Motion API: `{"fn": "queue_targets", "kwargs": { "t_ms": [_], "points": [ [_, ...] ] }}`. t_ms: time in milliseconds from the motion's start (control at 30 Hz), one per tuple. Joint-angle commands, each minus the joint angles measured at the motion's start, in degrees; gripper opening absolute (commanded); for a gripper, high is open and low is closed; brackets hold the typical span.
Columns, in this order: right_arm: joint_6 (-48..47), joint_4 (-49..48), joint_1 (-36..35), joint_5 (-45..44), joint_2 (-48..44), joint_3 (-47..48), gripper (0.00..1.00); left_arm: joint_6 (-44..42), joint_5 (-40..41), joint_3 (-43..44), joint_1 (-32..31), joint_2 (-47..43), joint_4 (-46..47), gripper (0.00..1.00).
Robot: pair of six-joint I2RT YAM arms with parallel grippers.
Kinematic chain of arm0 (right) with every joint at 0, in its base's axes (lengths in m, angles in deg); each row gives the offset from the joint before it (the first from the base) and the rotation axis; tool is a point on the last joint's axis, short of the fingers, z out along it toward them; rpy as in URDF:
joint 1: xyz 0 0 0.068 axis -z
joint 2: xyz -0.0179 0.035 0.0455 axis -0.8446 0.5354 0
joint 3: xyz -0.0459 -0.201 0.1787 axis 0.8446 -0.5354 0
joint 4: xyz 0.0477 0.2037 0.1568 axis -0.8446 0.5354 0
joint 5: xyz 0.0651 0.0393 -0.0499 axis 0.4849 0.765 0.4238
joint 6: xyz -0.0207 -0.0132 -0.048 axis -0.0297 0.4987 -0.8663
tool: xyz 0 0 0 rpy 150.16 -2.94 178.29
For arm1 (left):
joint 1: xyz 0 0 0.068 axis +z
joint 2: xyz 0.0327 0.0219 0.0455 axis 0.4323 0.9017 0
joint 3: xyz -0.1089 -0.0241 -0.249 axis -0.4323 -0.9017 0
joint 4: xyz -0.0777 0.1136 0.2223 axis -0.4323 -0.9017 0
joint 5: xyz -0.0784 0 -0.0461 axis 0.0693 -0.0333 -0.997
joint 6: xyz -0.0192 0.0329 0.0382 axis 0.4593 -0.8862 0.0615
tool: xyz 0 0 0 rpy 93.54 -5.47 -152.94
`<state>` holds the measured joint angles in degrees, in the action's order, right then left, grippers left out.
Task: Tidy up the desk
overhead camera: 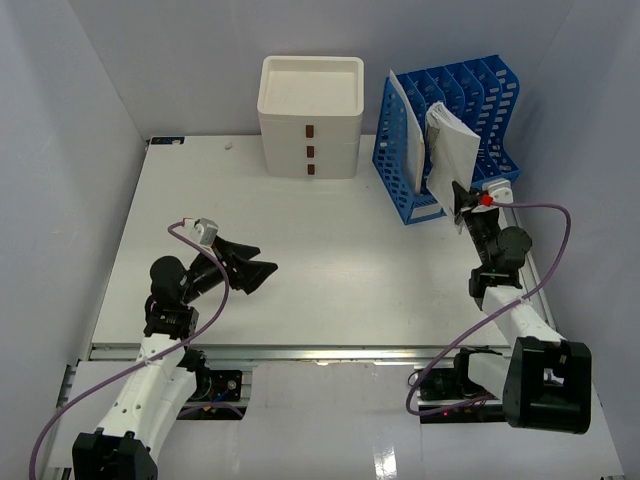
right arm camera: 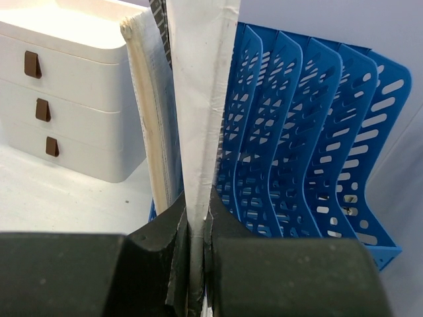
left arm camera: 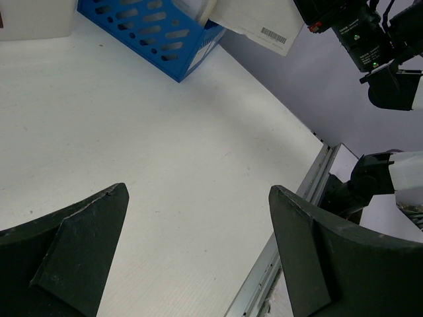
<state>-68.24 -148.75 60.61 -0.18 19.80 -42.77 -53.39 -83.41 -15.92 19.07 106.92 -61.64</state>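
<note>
The white desk (overhead camera: 330,290) spreads under everything, metal rail along its near edge. At its far side stand a cream three-drawer box (overhead camera: 310,115) and, just to its right, a blue file rack (overhead camera: 455,120). A pale booklet (right arm camera: 153,112) stands at the rack's left end. Close beside it is a white paper packet (right arm camera: 201,92), upright, its near edge pinched tight in the right tool (right arm camera: 196,244). The job in hand looks like filing that packet — so I'd keep it vertical, in line with the dividers, and ease it in until it rests on the rack's floor before letting go. Whether it is seated yet I cannot tell. The left tool (left arm camera: 198,257) hangs well above the desk — spread wide, holding nothing.
</note>
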Motion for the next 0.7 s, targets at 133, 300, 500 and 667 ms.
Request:
{"fn": "queue_targets", "kwargs": {
  "t_ms": [133,300,500,667],
  "points": [
    [2.3,-17.1,1.3,-2.1,7.2,4.9,0.08,-1.3,-0.2,0.5,-0.1,1.3,-0.3,0.98],
    [3.6,-21.5,1.3,-2.0,10.7,6.5,0.08,-1.6,-0.1,0.7,-0.1,2.4,-0.6,0.98],
    [5.7,-27.4,1.1,-2.6,17.9,9.5,0.08,-1.7,0.1,0.6,-0.1,2.3,-1.3,0.98],
    [0.8,-31.7,-1.7,-4.9,22.4,11.0,0.08,-1.9,0.2,0.6,-0.1,2.9,-1.3,0.98]
  ]
}}
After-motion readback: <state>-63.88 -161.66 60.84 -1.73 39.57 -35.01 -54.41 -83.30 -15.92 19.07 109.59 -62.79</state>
